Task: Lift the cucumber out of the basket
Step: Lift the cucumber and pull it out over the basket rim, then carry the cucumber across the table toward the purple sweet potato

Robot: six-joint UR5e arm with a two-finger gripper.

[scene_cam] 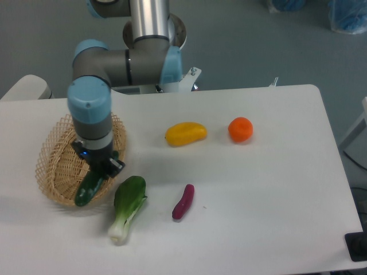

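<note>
Gripper (101,170) clamped on the upper end of the cucumber (89,191), hanging over the near right edge of the basket (53,163). Cucumber slanted down and to the left from the fingers, low end over the basket's front rim; can't tell whether touching the weave or just clear. Held near one end only, most of the length sticking out below the grip. Main risk: glossy skin plus off-centre hold, so likely to pivot or slip out if swung fast. Second risk: low end catching the open weave of the rim and dragging or tipping the basket; sideways travel already under way. Third: bok choy (127,206) just right of the basket's front edge, close under the cucumber's path, could get knocked. Purple vegetable (183,201), yellow fruit (186,133) and orange (240,129) all well to the right of the basket, no conflict there.
</note>
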